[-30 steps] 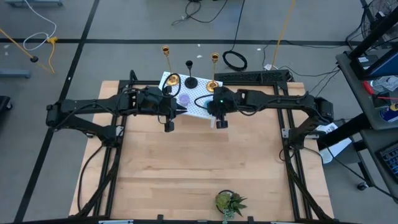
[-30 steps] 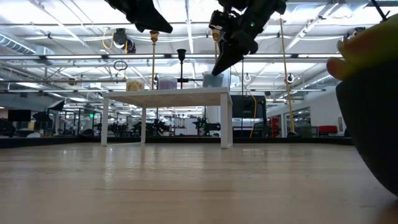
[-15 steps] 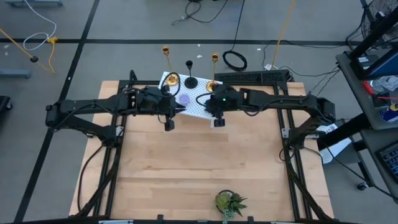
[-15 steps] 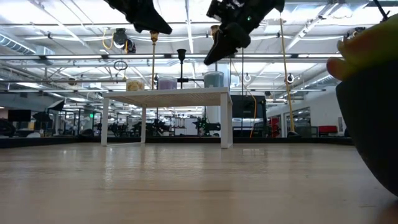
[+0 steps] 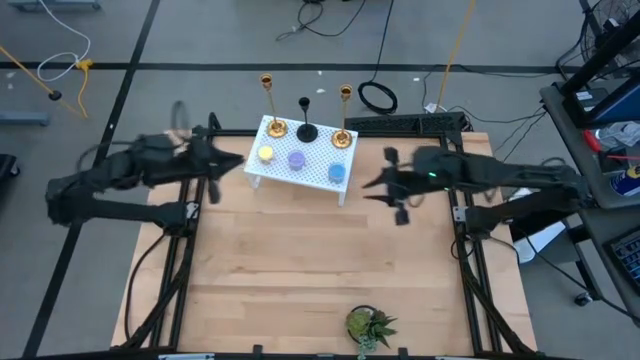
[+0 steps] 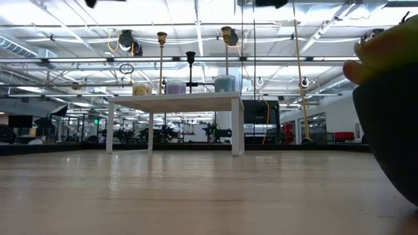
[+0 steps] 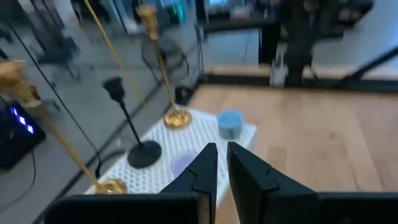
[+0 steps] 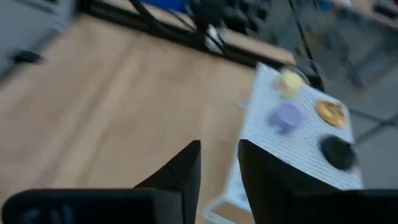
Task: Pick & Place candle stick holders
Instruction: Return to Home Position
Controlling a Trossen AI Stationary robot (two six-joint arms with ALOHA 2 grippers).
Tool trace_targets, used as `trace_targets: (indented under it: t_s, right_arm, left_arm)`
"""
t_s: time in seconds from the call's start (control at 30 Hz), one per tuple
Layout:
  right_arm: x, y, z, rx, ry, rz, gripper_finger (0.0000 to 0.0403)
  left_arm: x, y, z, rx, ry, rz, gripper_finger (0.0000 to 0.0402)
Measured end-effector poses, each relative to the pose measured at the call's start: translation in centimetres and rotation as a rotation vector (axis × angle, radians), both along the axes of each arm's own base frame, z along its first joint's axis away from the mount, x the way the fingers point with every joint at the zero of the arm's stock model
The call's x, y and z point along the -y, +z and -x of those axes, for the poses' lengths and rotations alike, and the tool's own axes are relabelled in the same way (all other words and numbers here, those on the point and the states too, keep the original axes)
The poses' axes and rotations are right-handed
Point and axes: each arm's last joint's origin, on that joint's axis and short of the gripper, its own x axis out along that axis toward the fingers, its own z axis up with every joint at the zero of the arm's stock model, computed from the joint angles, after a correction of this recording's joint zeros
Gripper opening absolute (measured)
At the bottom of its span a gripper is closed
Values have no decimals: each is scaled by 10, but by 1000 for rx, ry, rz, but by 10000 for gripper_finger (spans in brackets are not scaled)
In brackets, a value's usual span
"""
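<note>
Three candle stick holders stand by their round bases on the far edge of the white perforated rack [image 5: 300, 160]: a gold one at the left [image 5: 276, 128], a shorter black one [image 5: 307, 132] and a gold one at the right [image 5: 342, 138]. All three also show in the low view [image 6: 190, 65]. My left gripper [image 5: 238, 161] is to the left of the rack, shut and empty. My right gripper [image 5: 366, 185] is to the right of the rack, empty, with a narrow gap between its fingers [image 8: 219, 152].
Yellow [image 5: 265, 154], purple [image 5: 296, 160] and blue [image 5: 337, 173] pucks lie on the rack in front of the holders. A potted plant [image 5: 368, 325] stands at the table's near edge. The wooden table [image 5: 300, 260] lies bare between the rack and the plant.
Both arms have drawn back fast from over the rack. The left gripper has gone toward the table's left edge and the right gripper toward the right edge. Both have risen almost out of the low view. The holders and pucks have stayed in place.
</note>
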Motion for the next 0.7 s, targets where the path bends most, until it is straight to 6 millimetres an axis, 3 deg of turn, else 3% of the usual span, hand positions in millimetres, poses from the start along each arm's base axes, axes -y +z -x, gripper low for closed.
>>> trace_targets:
  t_s: [0.17, 0.27, 0.5, 0.7]
  right_arm:
    - [-3, -32, 45, 183, 22, -31, 96]
    - [-4, -52, 68, 304, 11, -59, 94]
    - [-7, -86, 111, 417, -10, -143, 93]
    - [-10, -109, 130, 451, 33, -192, 93]
  left_arm:
    - [6, -26, 37, 149, -7, -1, 42]
    - [8, -49, 49, 251, -11, 19, 42]
    - [10, -98, 56, 354, -43, 4, 42]
    - [10, -131, 52, 362, -73, -19, 42]
